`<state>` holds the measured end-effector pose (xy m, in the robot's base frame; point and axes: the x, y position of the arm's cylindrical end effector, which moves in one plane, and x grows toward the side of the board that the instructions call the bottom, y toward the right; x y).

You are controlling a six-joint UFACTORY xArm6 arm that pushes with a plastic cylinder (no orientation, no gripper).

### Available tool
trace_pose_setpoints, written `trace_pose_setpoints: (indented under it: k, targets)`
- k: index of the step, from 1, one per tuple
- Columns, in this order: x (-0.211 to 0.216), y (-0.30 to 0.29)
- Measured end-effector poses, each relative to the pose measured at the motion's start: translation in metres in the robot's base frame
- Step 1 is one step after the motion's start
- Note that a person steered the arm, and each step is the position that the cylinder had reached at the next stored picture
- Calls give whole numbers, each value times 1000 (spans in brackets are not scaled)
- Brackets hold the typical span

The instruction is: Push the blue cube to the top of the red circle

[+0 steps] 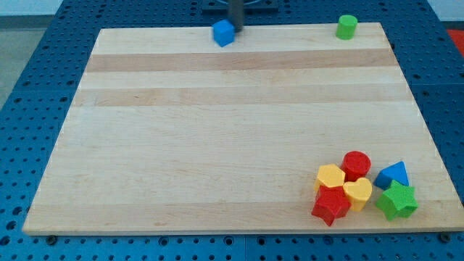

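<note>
The blue cube [223,32] sits at the view's top edge of the wooden board, a little left of centre. My tip [236,27] is just to the cube's right, at or very near its upper right corner. The red circle [356,164] is a red cylinder at the view's bottom right, at the top of a cluster of blocks. The cube is far from it, across the board.
A green cylinder [346,27] stands at the view's top right. Around the red circle lie a yellow hexagon [330,176], a yellow heart [357,192], a red star [331,205], a blue triangle [393,175] and a green star [396,200]. The board [217,130] lies on a blue pegboard.
</note>
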<state>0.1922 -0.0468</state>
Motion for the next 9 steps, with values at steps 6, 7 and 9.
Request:
trace_pose_setpoints:
  k: [6,7,9]
  targets:
    - [40,-65]
    - [66,-34]
    - [179,42]
